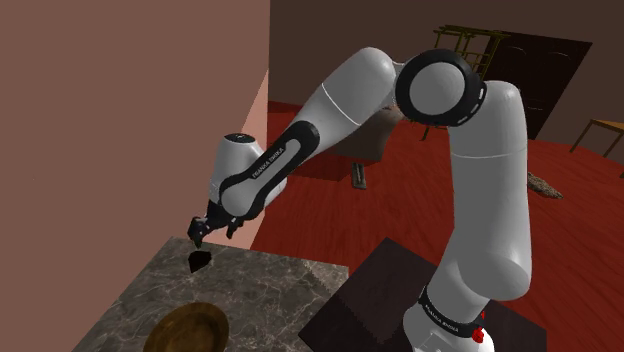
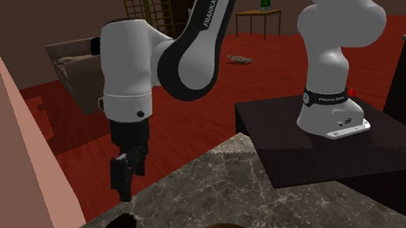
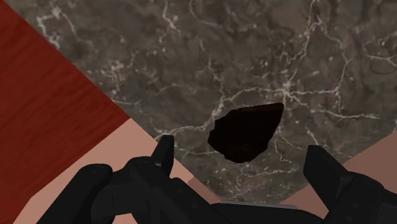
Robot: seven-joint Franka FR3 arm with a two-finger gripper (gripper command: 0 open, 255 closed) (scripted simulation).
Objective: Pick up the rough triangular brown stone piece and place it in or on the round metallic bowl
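Both steps remain: the dark, rough triangular stone piece (image 3: 247,132) lies ungrasped on the grey marbled desk (image 3: 191,51) beneath the black end effector (image 3: 239,147), fingers parted, near the round brassy bowl (image 1: 187,330).

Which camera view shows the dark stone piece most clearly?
The wrist view: the stone piece shows whole, its angular outline plain against the marbled top. The shoulder and second exterior views show it as a small dark lump.

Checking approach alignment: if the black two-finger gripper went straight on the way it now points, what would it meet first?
Probably the dark rough triangular stone piece, lying on the grey marbled tabletop directly ahead between the gripper's open fingers; the gap is hard to judge.
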